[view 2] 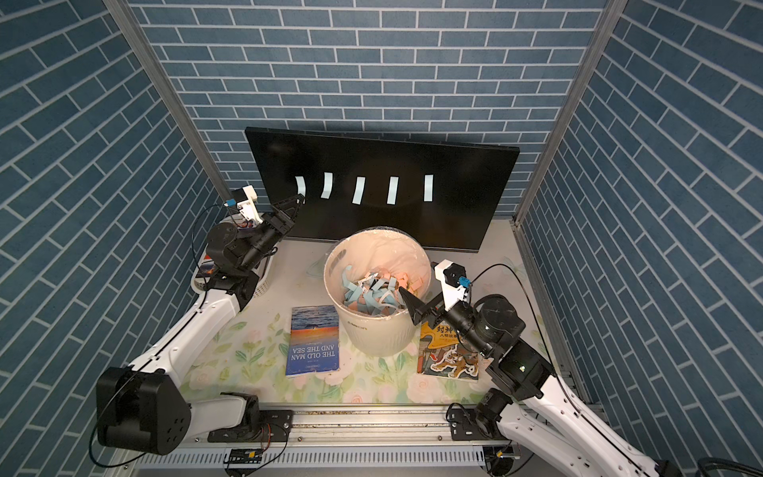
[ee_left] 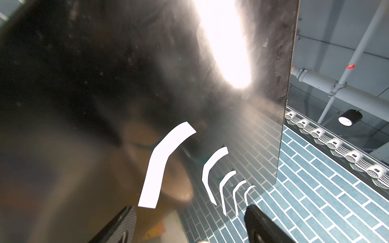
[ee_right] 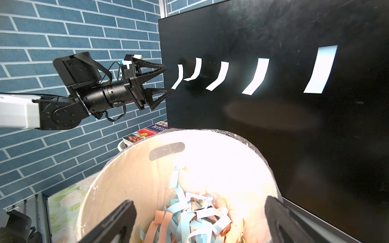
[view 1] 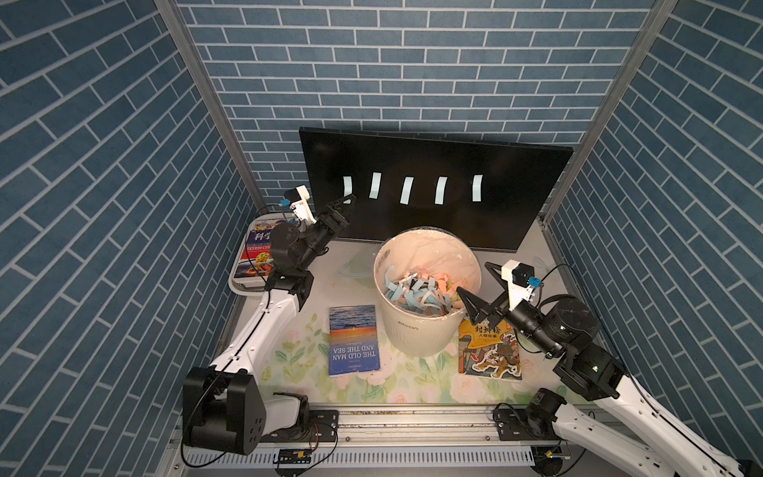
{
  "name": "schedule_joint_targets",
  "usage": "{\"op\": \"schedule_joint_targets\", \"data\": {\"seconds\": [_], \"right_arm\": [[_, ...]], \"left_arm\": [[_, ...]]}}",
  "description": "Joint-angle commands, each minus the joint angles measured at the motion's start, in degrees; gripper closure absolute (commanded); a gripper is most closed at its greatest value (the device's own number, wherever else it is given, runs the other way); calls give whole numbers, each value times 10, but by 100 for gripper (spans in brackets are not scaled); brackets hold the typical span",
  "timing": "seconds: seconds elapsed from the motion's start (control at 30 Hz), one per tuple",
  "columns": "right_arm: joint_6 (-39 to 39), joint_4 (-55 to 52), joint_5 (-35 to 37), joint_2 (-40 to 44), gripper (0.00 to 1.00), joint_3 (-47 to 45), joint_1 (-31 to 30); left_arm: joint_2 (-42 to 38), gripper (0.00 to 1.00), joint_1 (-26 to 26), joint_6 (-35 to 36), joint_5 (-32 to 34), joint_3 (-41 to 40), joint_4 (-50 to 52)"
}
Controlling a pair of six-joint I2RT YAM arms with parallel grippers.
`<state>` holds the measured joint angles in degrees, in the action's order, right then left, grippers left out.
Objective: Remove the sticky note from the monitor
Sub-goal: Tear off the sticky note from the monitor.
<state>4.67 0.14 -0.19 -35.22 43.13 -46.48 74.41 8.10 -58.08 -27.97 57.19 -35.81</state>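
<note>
- The left gripper (ee_right: 167, 80), black with two triangular fingers, has its jaws apart and nothing between them. It points at the left end of the screen, its tips just short of the nearest note.
- That nearest one is a pale, narrow paper sticky note (ee_right: 177, 76), bowed away from the glass, at the left end of a row.
- Four more pale strips (view 1: 406, 190) stand in the same row across the monitor (view 1: 454, 157), a large, flat, glossy black panel leaning against the blue brick back wall (view 1: 413, 62).
- The right gripper (view 1: 472, 276) hovers with its jaws wide and empty over the round white plastic-lined bin (view 1: 413, 334), which stands just in front of the monitor.
- Inside the bin lies a heap of blue, pink and white paper strips (view 1: 417, 287).
- As I judge it, no note is gripped yet, so all five on the screen remain to be peeled. The left-end one looks to be next, with the drop into the bin to follow.
</note>
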Motion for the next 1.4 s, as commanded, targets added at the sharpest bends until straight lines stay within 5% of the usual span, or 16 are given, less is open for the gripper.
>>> {"op": "schedule_joint_targets", "data": {"seconds": [0.0,0.53,1.37], "right_arm": [[2,27,8,10,0,-7,2],[6,36,-2,21,0,-13,7],[8,39,-2,26,0,-17,11]], "left_arm": [[10,16,-5,-32,-10,19,-38],[52,21,-8,-97,-10,33,-69],[69,73,-10,-150,7,35,-96]]}}
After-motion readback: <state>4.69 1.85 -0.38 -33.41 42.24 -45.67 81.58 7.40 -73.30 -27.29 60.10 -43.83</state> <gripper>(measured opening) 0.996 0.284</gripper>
